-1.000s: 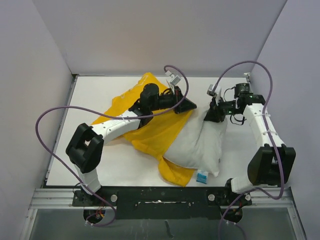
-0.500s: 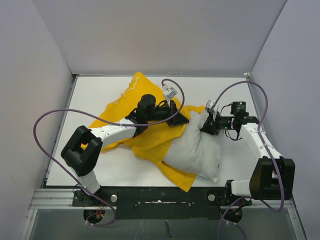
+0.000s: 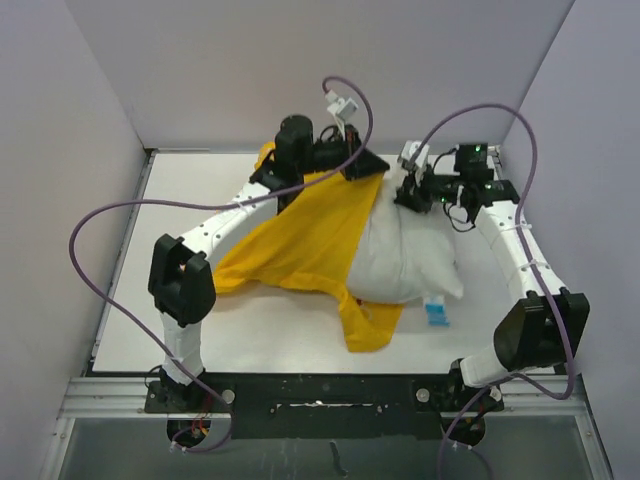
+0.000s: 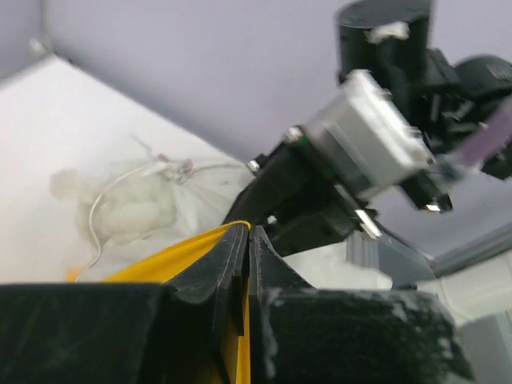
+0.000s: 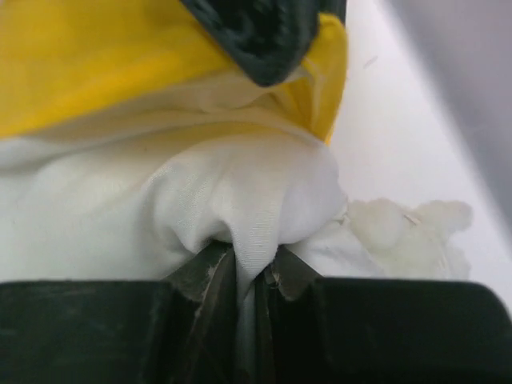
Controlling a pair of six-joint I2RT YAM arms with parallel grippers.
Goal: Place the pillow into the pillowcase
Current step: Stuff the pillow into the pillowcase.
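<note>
The white pillow [image 3: 410,255] lies at the right of the table, its left part under the yellow pillowcase [image 3: 300,235]. My left gripper [image 3: 366,170] is raised near the back wall, shut on the pillowcase's upper edge [image 4: 192,248], and the cloth drapes down and left from it. Just to its right, my right gripper [image 3: 405,192] is shut on a pinched fold of the pillow's [image 5: 248,200] far corner. In the right wrist view the yellow cloth [image 5: 96,72] hangs over the pillow. The left gripper's black fingertip [image 5: 256,36] is close above it.
A small blue and white tag [image 3: 435,312] lies on the table by the pillow's near right corner. A tuft of white stuffing [image 5: 408,228] sits on the table beside the gripped corner. Grey walls close in at the back and on both sides. Purple cables loop over both arms.
Both arms have swung toward the back wall, carrying the pillowcase edge and the pillow corner with them. The yellow cloth is now drawn up toward the back wall. The tag has come into sight again.
</note>
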